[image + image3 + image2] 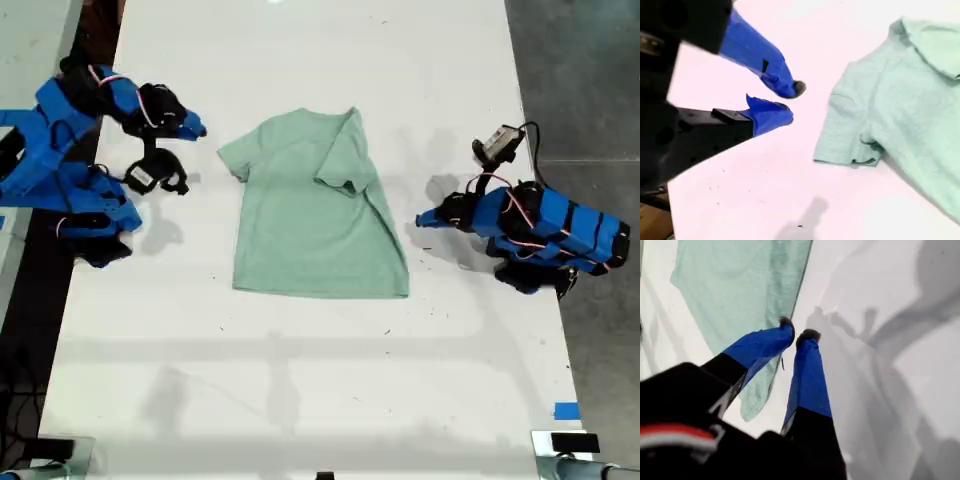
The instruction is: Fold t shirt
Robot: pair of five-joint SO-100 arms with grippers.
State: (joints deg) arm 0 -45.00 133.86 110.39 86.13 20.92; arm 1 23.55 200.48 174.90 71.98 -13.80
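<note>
Shirt: the t shirt (310, 215) lies flat in the middle of the white worktop (300, 380), between the two arms. One sleeve is spread toward the exterior view's left; the other side is folded in over the body, so the edge on the exterior view's right is a slanted fold.

First tool: my first tool (422, 221) is on the exterior view's right, pointing at the shirt. Its tips are almost together with a thin gap, and nothing is between them. In the first wrist view (799, 335) the tips are just beside the folded edge of the shirt (735, 290); I cannot tell if they touch it.

Second tool: my second tool (200, 130) is on the exterior view's left, near the spread sleeve but apart from it. Its tips (790, 102) stand a little apart and grip nothing.

Worktop: white, with shadows of the arms.
</note>
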